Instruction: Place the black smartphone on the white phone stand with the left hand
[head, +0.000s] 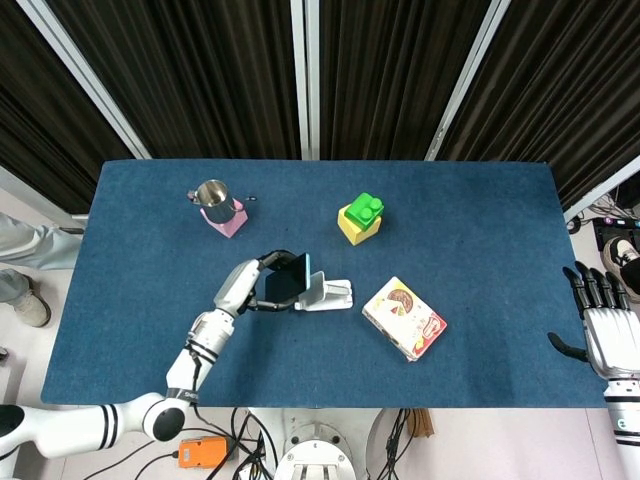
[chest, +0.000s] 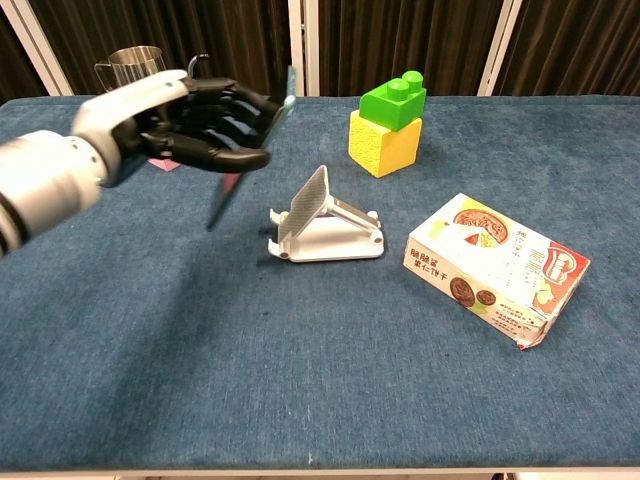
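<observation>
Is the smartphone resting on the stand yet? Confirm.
No, the left hand holds the black smartphone tilted in the air, left of the white phone stand.

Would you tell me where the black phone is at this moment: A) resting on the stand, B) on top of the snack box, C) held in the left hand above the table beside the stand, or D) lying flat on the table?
C: the left hand grips the phone, tilted on edge in the air just left of the white stand, not yet on it.
</observation>
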